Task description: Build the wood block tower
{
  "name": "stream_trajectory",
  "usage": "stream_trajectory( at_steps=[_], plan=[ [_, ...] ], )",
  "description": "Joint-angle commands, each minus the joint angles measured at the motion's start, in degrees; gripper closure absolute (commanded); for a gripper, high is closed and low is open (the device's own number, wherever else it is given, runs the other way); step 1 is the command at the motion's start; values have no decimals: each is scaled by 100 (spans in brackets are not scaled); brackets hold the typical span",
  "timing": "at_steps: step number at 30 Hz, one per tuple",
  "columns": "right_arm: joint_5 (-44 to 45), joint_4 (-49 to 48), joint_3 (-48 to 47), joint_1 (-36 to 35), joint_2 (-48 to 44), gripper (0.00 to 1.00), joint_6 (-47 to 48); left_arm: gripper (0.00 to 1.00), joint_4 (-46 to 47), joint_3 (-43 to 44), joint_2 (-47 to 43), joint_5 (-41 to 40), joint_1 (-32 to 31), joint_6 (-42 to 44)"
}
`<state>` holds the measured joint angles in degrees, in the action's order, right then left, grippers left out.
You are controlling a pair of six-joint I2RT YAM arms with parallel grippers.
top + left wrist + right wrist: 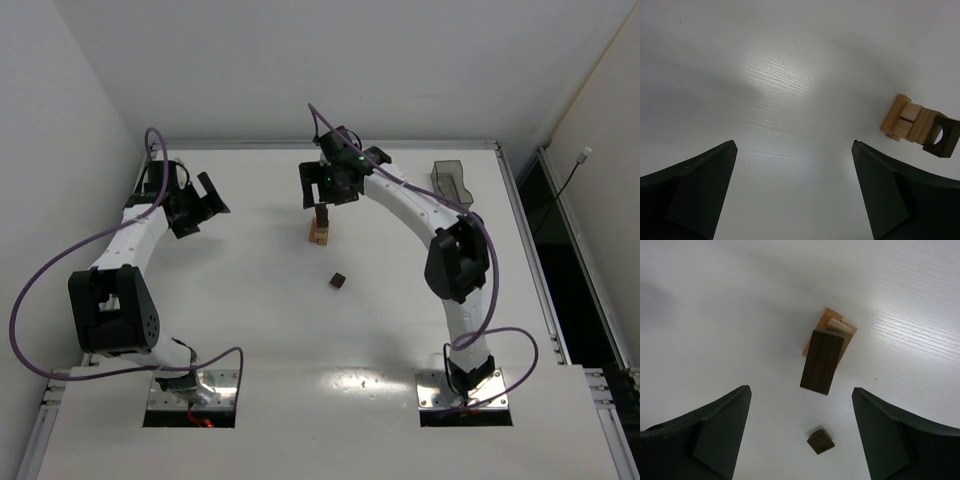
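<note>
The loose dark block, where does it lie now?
In the top view, the loose dark block lies on the table near its middle, just below and right of the tower.

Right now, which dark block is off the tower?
The small dark cube lying alone on the table, on the near side of the tower. The other dark block stands upright on top of the tan blocks.

The wood block tower stands upright nearer the table's far edge, under the right gripper, with a loose dark block nearby.
</note>
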<state>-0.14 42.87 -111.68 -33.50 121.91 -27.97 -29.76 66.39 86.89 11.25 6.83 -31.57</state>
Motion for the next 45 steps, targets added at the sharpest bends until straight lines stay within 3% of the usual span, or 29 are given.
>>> stream_trajectory(
  at_steps=[1, 18, 45],
  plan=[
    [207, -227, 138, 45, -528, 21, 169, 0, 225, -56, -296, 149, -15, 2],
    [752, -68, -900, -8, 825, 22, -253, 0, 119, 164, -129, 36, -15, 2],
    [1024, -16, -794, -8, 1098, 26, -464, 0, 119, 269, -14, 36, -15, 2]
  ],
)
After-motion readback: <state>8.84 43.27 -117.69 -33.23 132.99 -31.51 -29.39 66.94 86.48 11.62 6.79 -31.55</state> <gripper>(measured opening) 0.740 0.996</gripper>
